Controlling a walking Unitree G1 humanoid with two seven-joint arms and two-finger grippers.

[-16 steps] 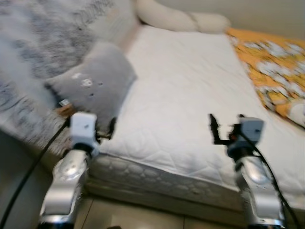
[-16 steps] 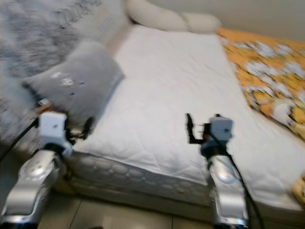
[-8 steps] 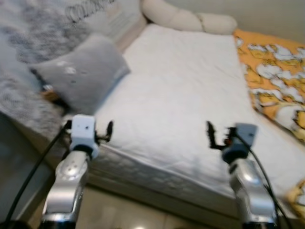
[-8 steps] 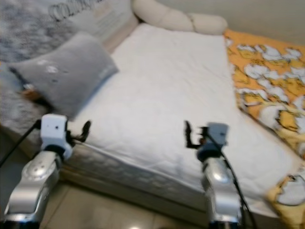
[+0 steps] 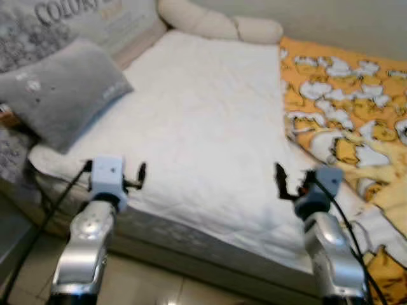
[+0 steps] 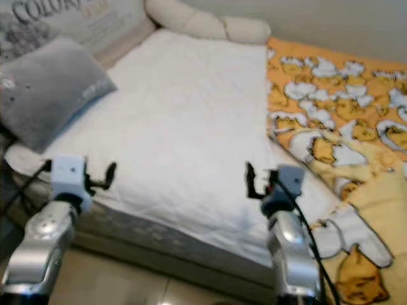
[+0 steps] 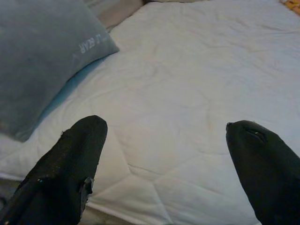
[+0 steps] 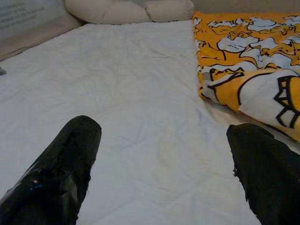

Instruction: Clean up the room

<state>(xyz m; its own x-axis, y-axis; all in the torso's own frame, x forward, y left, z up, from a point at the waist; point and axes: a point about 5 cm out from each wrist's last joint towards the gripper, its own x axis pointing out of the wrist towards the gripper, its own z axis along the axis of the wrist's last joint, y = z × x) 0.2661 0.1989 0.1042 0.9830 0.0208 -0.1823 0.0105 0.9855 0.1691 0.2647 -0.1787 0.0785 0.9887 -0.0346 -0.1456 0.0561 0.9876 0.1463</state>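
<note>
Looking over the bed (image 5: 203,121), you can see the thing most in need of tidying is the orange blanket (image 5: 343,121), bunched up along the bed's right side and spilling off the near corner. It lies ahead and to the right of your right gripper (image 5: 294,184), and its long way runs from the foot of the bed up toward the cream pillows (image 5: 219,25) at the head. Your right arm is much nearer to it than your left. Your right gripper is held up over the near edge of the white sheet, pointing forward, with its two fingers (image 8: 61,173) wide apart and holding nothing. Your left gripper (image 5: 130,176) hangs over the near left edge, fingers (image 7: 65,173) also wide apart and empty. The gray pillow (image 5: 60,89) sits ahead and to its left.
</note>
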